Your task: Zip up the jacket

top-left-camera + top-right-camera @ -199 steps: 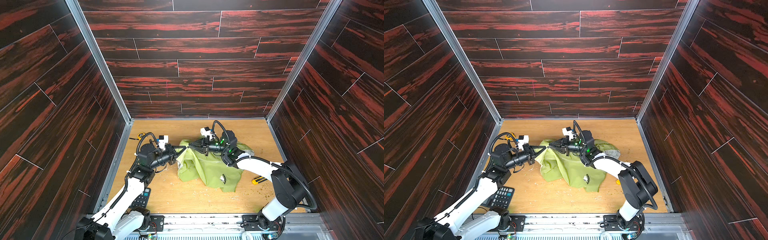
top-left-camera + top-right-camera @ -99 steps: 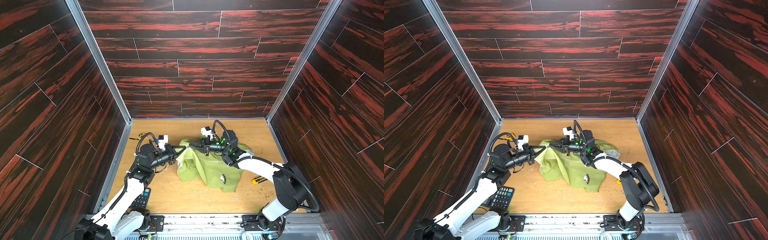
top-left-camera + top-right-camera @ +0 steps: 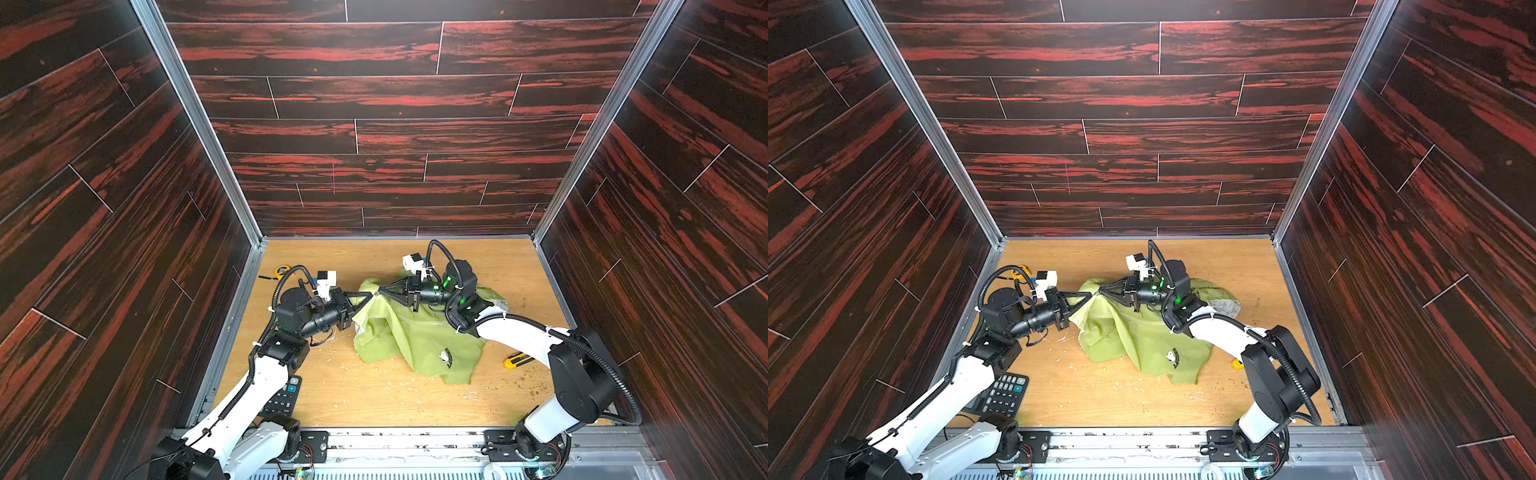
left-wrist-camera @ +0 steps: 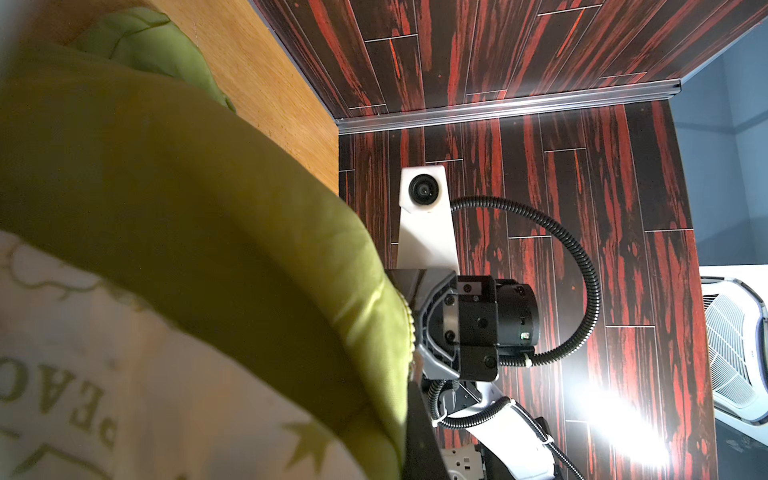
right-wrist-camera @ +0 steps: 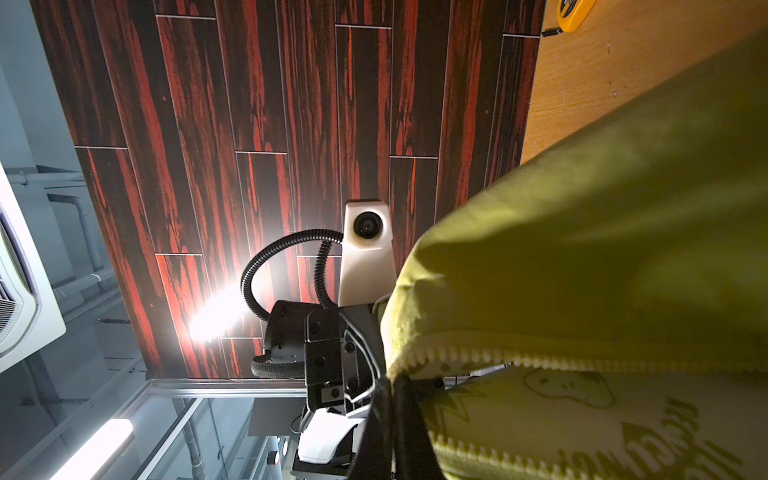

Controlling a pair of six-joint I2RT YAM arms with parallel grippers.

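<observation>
In a top view, left tool (image 3: 367,296) and right tool (image 3: 380,293) pinch one jacket (image 3: 415,340) corner; opposing pulls may slip it.

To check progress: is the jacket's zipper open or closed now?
Open, at least here: on the jacket the two tooth rows stand apart, printed lining between them.

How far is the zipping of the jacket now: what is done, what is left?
Done: only the grasp. The left gripper and the right gripper are shut on the jacket, tips almost meeting at one raised bunch of fabric. In hand: holding that edge up. Left: all the zipping; in the right wrist view the zipper teeth lie in two separate rows with lining between.
</observation>
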